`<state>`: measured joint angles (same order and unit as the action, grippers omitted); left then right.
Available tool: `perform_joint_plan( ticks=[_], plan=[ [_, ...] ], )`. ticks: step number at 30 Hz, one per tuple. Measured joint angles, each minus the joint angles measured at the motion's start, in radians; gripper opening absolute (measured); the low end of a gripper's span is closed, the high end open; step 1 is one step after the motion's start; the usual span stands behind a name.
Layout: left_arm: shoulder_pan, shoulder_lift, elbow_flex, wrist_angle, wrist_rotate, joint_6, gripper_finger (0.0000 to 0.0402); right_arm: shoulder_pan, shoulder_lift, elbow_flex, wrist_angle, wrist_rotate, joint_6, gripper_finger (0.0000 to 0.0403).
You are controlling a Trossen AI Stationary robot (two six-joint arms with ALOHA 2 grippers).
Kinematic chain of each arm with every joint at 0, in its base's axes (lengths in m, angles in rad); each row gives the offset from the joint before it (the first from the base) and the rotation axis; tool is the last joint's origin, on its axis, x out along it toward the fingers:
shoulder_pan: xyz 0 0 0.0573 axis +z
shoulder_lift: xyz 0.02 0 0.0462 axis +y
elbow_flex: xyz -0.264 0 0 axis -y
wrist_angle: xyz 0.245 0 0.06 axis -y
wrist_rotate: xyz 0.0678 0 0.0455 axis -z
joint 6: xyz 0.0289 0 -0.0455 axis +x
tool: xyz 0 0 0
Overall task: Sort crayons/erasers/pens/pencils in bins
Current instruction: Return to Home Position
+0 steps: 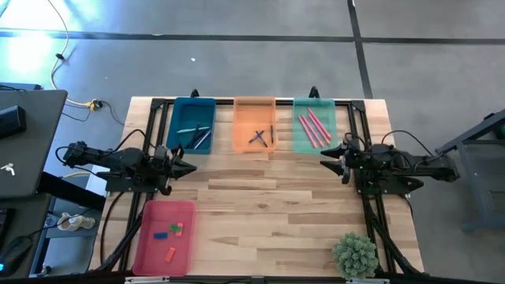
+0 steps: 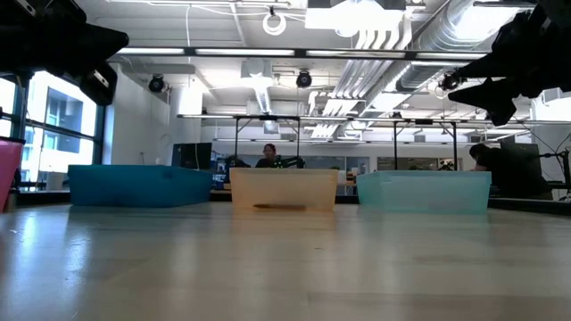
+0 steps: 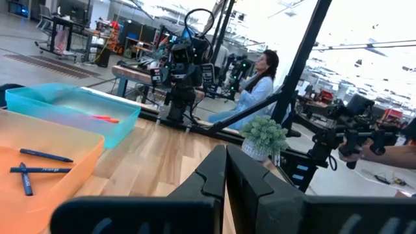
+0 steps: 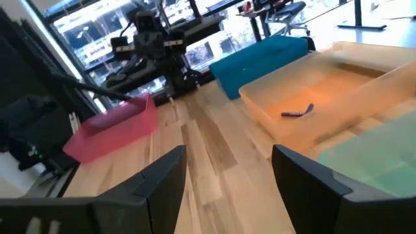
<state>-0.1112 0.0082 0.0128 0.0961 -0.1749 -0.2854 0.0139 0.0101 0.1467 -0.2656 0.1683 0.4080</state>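
Evidently the sorting is done and the return to rest is in hand; in the high view no loose piece shows on the table (image 1: 268,205) between the arms. The left gripper (image 1: 188,166) hangs above the boards at its own side, fingers pressed together on nothing; the right gripper (image 1: 326,162) faces it from well apart, fingers parted and empty. The erasers (image 1: 171,233) lie in the pink bin (image 1: 144,237), just beside the left gripper on one flank; the pens (image 1: 199,136) lie in the teal bin (image 1: 180,118) on its other flank; the orange bin (image 1: 245,118) stands between the two grippers' lines; the mint bin (image 1: 327,114), holding pink-red sticks (image 1: 313,128), sits just beside the right gripper. In my judgement the next move calls for no grasp, only settling both arms clear of the bin walls. Only the high view shows the erasers; the low view gives bin walls alone; the left wrist view proves the closed fingers.
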Motion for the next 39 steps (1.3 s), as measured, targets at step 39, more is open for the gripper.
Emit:
perform_joint_plan(
  ticks=[39],
  plan=[
    [0.0,0.0,0.0,-0.001,0.0,0.0,0.0001,0.0,0.005,0.003,-0.19,0.162,0.038,0.022]
  ],
)
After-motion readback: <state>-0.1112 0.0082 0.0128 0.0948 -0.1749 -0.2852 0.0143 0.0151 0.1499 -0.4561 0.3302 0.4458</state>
